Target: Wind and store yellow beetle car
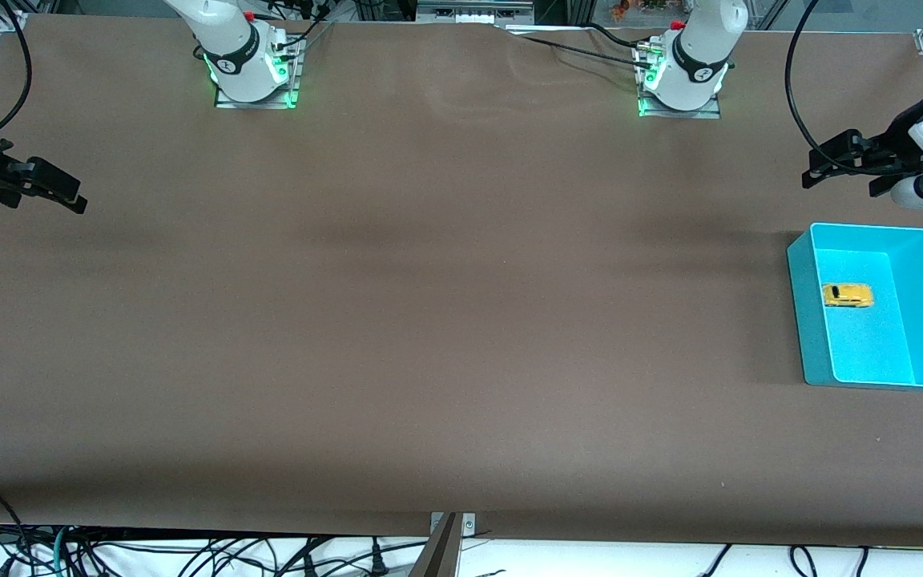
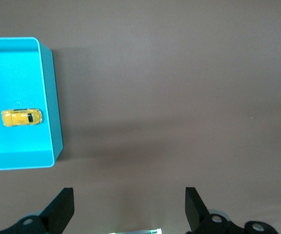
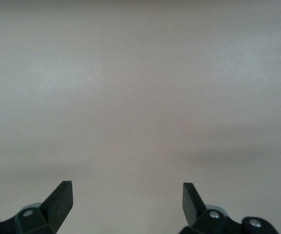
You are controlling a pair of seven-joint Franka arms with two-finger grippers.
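The yellow beetle car (image 1: pixel 847 296) lies on the floor of the cyan bin (image 1: pixel 806 320) at the left arm's end of the table. The left wrist view shows the same yellow beetle car (image 2: pixel 21 117) inside the cyan bin (image 2: pixel 51 117). My left gripper (image 1: pixel 836 163) hangs open over bare table beside the bin, on the side toward the robot bases, and holds nothing; in its own view the left gripper (image 2: pixel 130 207) has wide-apart fingers. My right gripper (image 1: pixel 61 192) waits open over the right arm's end of the table. The right gripper (image 3: pixel 128 202) sees only bare table.
The brown table (image 1: pixel 445 304) stretches between the two arms. The arm bases (image 1: pixel 251 64) (image 1: pixel 682 76) stand at the edge farthest from the front camera. Cables hang below the table's nearest edge.
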